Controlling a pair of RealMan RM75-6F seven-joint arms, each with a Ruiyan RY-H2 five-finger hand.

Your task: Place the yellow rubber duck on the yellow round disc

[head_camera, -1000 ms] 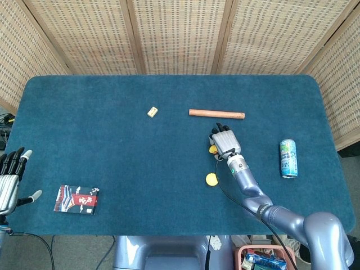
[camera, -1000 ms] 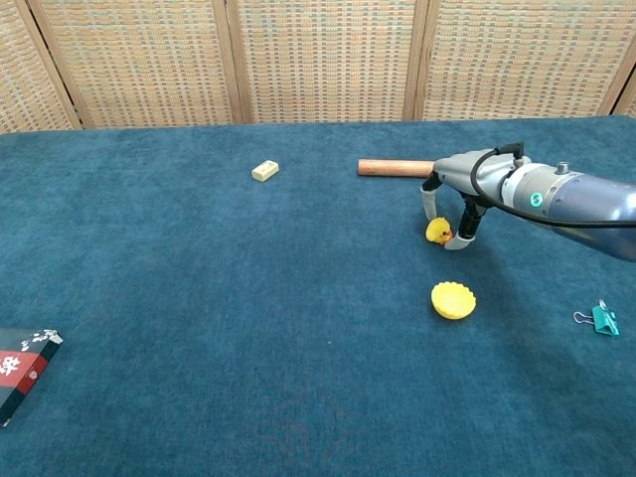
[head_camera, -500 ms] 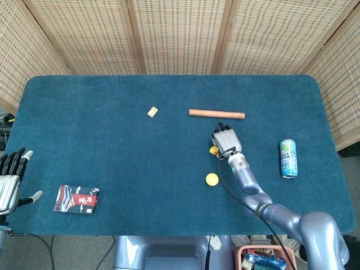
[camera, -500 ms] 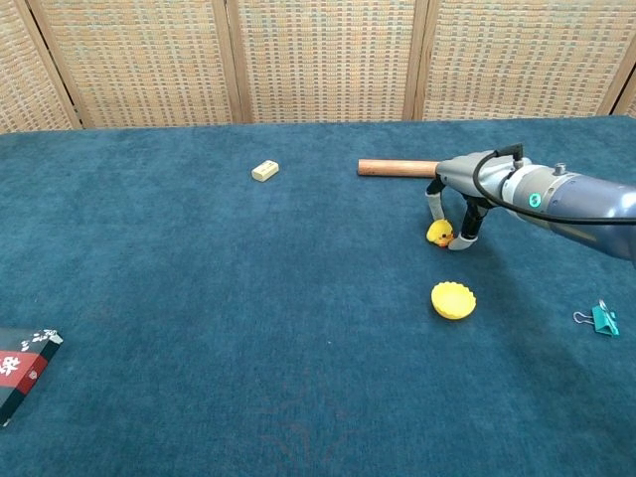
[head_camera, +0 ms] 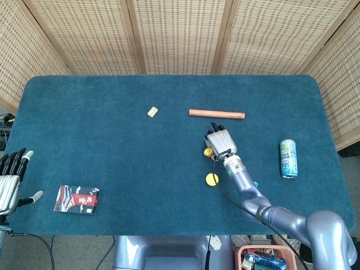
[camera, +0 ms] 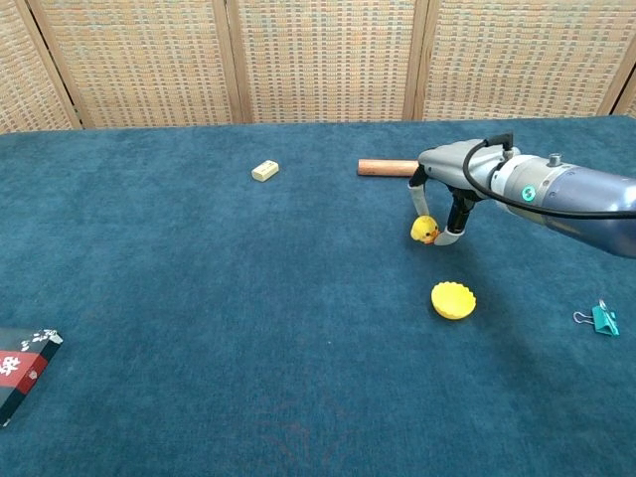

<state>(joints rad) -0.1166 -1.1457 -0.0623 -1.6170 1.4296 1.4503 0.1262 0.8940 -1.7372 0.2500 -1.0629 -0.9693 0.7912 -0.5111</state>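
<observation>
Fingers (camera: 455,221) of the right hand (camera: 437,204) curled down around the yellow rubber duck (camera: 423,230), pinching it between thumb side and finger side, duck apparently just clear of the blue table (camera: 199,328) or barely grazing it; cannot tell which from either view. Transport step in hand: duck gripped, not yet delivered. Yellow round disc (camera: 453,299) lying nearer the robot, well short of the duck and slightly to its right in the chest view. Next move, by judgement: carry toward the robot and a little rightward, centre over the disc, lower, then spread the fingers; light toy, small target, so likely to tip or roll off if dropped from any height. Compared with a second ago: hand and duck shifted left, away from the disc line, and seemingly raised; disc, wooden dowel (camera: 388,167), small beige block (camera: 264,170) and green binder clip (camera: 599,317) unmoved. Left hand (head_camera: 11,177) idle at the table's near left edge, fingers apart, holding nothing, same as before.
</observation>
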